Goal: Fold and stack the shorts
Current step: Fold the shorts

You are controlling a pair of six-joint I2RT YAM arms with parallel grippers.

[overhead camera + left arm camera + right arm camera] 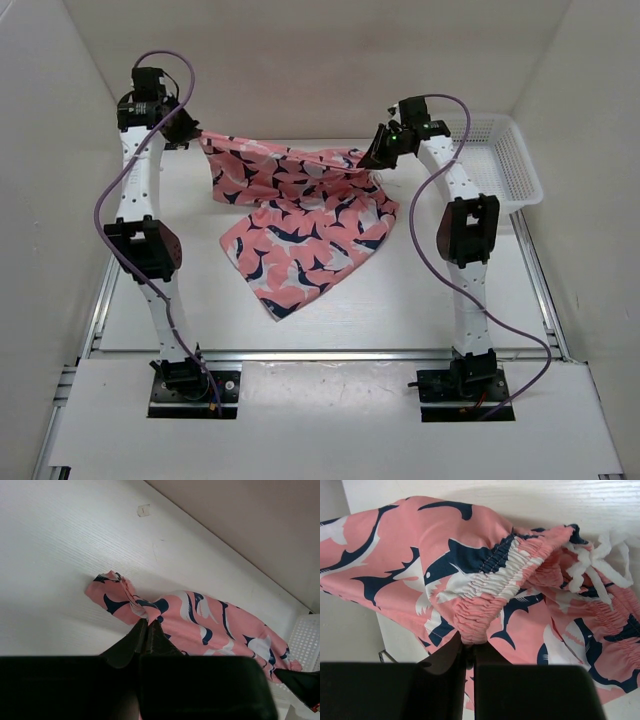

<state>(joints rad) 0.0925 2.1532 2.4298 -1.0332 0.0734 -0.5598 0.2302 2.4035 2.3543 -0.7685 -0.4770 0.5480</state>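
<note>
Since your left gripper (187, 131) and right gripper (379, 152) are both clamped on the shark-print shorts (300, 235), stretch 'em taut and level.

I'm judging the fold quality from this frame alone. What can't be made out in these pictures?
Top external: the underside of the shorts, hidden by their own draped fabric.
Left wrist: the black body of the left gripper blocks the lower part of the view; the basket is cut off at the right edge.
Right wrist: how much fabric the right gripper pinches, hidden between its shut fingers.
</note>
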